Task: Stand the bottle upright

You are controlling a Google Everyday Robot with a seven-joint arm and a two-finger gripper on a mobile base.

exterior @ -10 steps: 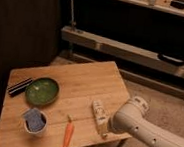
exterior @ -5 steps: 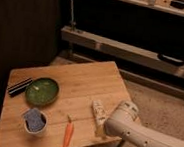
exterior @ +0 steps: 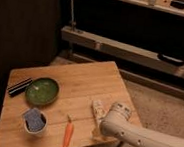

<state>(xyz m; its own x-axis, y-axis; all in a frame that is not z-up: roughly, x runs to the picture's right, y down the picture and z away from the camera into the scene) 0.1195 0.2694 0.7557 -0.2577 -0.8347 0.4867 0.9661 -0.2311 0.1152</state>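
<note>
- The bottle [exterior: 97,110] lies on its side on the wooden table [exterior: 79,79], near the right edge and the carrot [exterior: 68,134].
- The gripper [exterior: 99,130] is low, right beside the bottle. I cannot tell if it is open or closed.
- I think this is the reaching step.
- Next it must hold the bottle and tip it onto its bottom.

Bottle [exterior: 97,109] lying flat on wooden table [exterior: 84,82] — claw [exterior: 99,130] low beside it.
</note>
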